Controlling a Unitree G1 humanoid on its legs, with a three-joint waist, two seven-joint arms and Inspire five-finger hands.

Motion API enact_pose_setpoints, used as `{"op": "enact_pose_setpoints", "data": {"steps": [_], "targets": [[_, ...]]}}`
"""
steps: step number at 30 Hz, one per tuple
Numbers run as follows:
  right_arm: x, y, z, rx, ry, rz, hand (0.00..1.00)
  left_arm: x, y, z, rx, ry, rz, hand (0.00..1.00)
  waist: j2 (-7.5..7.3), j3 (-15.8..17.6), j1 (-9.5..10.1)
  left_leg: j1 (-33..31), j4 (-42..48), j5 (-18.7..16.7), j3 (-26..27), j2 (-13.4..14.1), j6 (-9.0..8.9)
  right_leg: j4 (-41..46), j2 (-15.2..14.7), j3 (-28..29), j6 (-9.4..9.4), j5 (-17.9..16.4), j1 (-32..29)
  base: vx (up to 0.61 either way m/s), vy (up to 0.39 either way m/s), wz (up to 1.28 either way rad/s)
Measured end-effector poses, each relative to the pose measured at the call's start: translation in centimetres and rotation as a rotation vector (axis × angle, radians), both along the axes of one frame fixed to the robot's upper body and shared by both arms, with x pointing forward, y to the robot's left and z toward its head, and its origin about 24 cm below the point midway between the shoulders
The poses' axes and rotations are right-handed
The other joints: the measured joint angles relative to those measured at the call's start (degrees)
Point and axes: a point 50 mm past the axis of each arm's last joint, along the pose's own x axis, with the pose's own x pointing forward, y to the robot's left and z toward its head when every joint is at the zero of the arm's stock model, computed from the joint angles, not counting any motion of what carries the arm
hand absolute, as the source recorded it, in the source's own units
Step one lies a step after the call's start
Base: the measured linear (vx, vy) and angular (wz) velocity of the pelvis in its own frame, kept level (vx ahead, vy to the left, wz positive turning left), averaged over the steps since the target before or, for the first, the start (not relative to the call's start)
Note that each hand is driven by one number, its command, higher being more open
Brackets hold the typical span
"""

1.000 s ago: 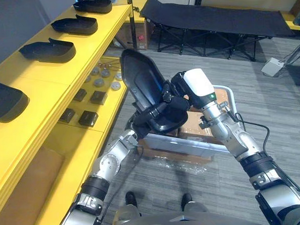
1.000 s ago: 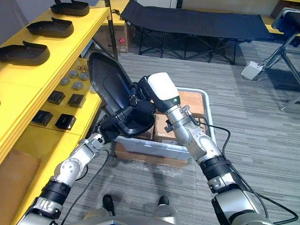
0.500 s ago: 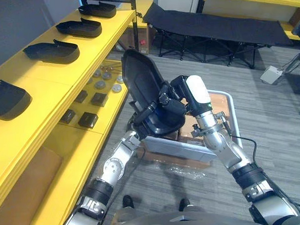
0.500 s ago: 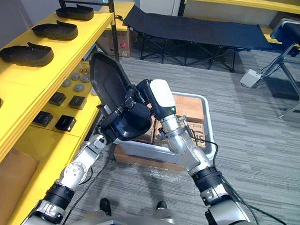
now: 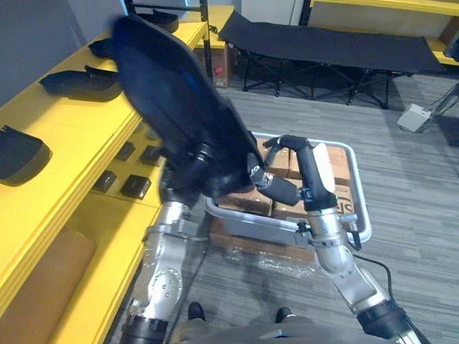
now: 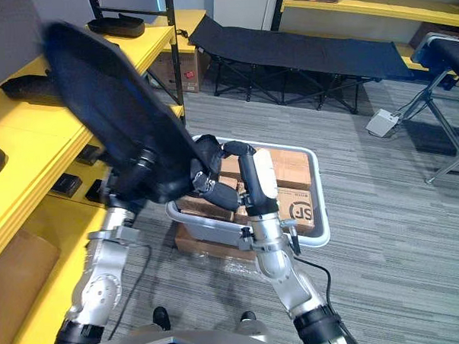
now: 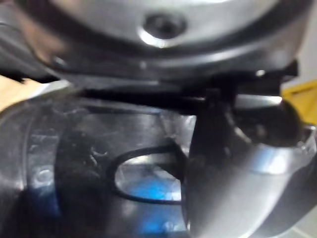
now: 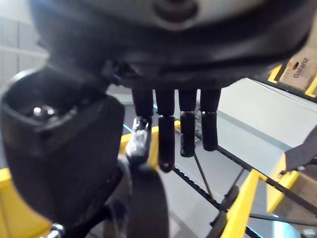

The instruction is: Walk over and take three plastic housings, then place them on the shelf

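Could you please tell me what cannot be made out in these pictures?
The housing is motion-blurred in both eye views.
The left hand has its hold hidden beneath the housing.
Whether the right hand touches the housing is lost in blur.
A shelf housing is partly covered by the raised one, left eye view.
The grey crate has contents partly behind the right arm.

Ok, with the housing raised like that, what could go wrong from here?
1. The left hand grips the big plastic housing at its lower end only, and the right hand is open near it, so the housing may twist or slip.
2. The yellow shelf already holds other housings; the raised one could knock them.
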Motion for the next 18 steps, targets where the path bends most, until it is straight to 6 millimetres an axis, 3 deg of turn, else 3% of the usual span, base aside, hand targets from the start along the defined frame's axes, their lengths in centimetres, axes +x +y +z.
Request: {"op": "enact_pose_setpoints", "data": {"steps": [2, 4, 8, 12, 14, 18], "targets": [[-0.5, -0.1, 1.0, 0.037, -0.063, 0.005, 1.0, -1.3, 1.4, 2.1, 0.069, -0.13, 0.142, 0.0, 0.39, -0.5, 0.49, -0.1, -0.1, -0.3, -0.3, 0.0, -0.38, 0.0, 0.0, -0.3, -0.01, -0.1, 0.1, 0.0, 0.0, 0.06], [-0.7, -0.8, 1.8, 0.102, -0.1, -0.027, 1.0, -2.1, 1.9, 2.6, 0.169, -0.171, 0.217, 0.0, 0.93, -1.2, 1.38, -0.2, -0.2, -0.3, -0.5, -0.1, -0.42, 0.0, -0.1, -0.5, 0.18, -0.3, 0.1, 0.0, 0.002, 0.06], [-1.0, -3.5, 2.6, 0.253, -0.122, -0.152, 1.0, -3.6, 3.0, 1.7, 0.362, -0.114, 0.351, 0.0, 1.91, -2.5, 1.38, -0.8, -0.2, -0.3, -1.1, -0.4, -0.39, -0.1, -0.4, -1.4, 0.26, -0.7, 0.0, 0.0, 0.009, 0.13], [-2.6, -8.0, 0.9, 0.471, -0.012, -0.321, 1.0, -4.7, 4.2, 0.7, 0.448, -0.021, 0.48, 0.0, 1.95, -2.6, 0.86, -1.1, -0.2, -0.3, -1.0, -0.5, -0.41, -0.3, -0.5, -1.4, 0.26, -0.7, -0.2, 0.0, 0.0, 0.0], [-3.5, -9.0, -0.4, 0.534, 0.075, -0.369, 1.0, -5.5, 5.1, 0.4, 0.426, 0.005, 0.524, 0.0, 2.05, -2.6, -0.1, -1.2, -0.2, -0.5, -0.9, -0.5, -0.44, -0.5, -0.5, -1.4, 0.26, -0.7, -0.3, 0.02, -0.002, -0.04], [-4.2, -9.0, -2.2, 0.561, 0.225, -0.348, 1.0, -6.3, 5.5, 0.8, 0.362, -0.001, 0.584, 0.0, 2.57, -3.0, -0.37, -1.6, -0.2, -0.8, -0.4, -0.5, -0.48, -1.0, -0.6, -1.2, 0.27, -0.6, -1.0, 0.03, -0.004, -0.1]]}}
